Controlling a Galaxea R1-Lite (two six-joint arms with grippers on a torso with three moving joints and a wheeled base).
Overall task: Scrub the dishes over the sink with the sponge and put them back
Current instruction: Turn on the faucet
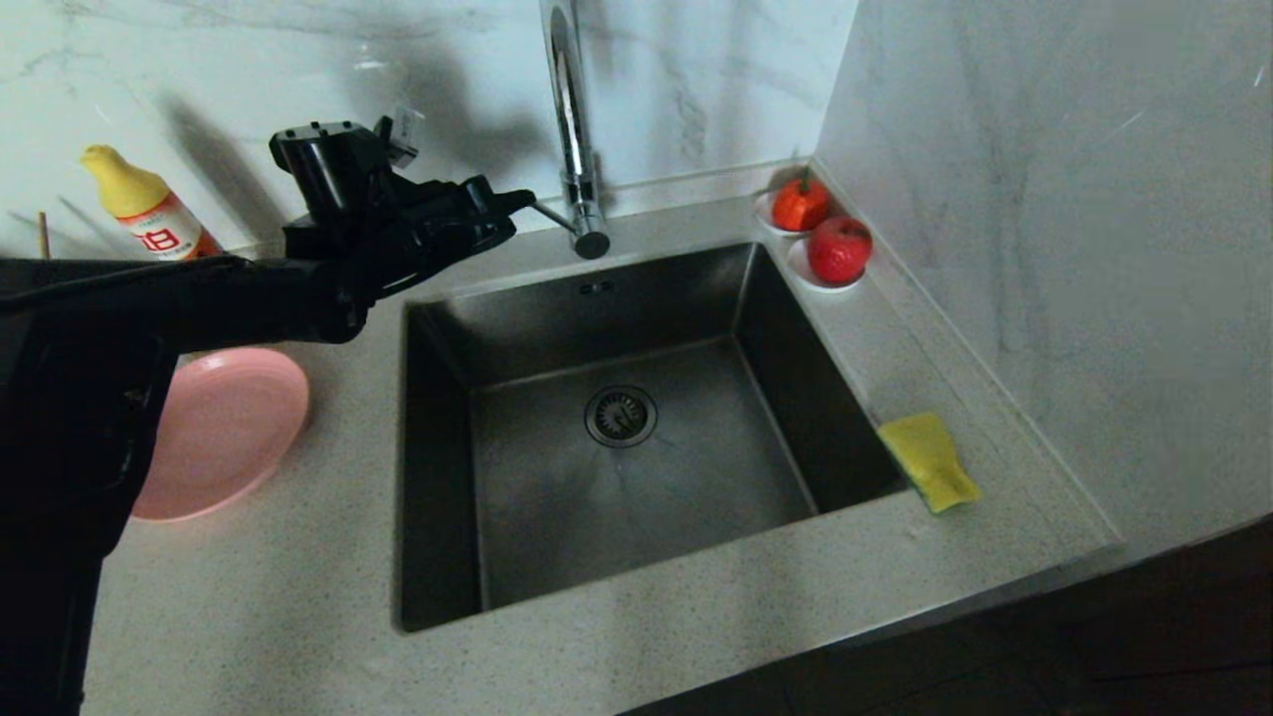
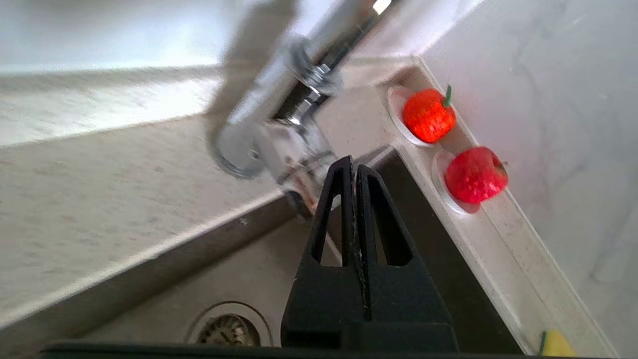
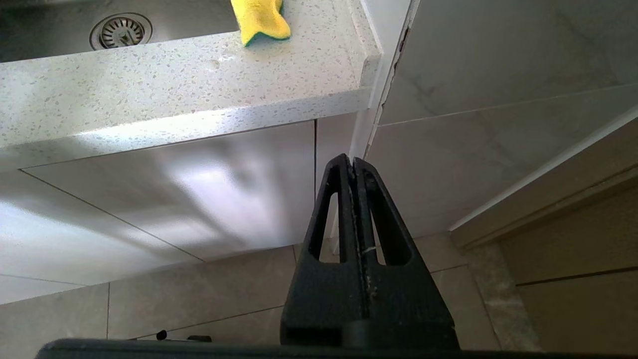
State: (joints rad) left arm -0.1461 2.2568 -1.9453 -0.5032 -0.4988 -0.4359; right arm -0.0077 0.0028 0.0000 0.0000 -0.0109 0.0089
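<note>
The pink plate [image 1: 224, 428] lies flat on the counter left of the sink [image 1: 696, 467], partly hidden by my left arm. The yellow sponge [image 1: 930, 460] rests on the counter at the sink's right rim; it also shows as sponge [image 3: 259, 20] and a corner of sponge [image 2: 556, 344]. My left gripper [image 1: 517, 204] is shut and empty, held above the sink's back left corner with its tips right by the tap's thin lever [image 1: 552, 217]. In its wrist view the left gripper [image 2: 353, 162] points at the tap base [image 2: 279, 129]. My right gripper [image 3: 351, 162] is shut and empty, parked below the counter edge.
The tall chrome tap [image 1: 572, 119] stands behind the sink. Two red fruits [image 1: 801, 204] [image 1: 838, 249] sit on white saucers in the back right corner. A yellow-capped bottle [image 1: 144, 204] stands at the back left. A wall runs along the right side.
</note>
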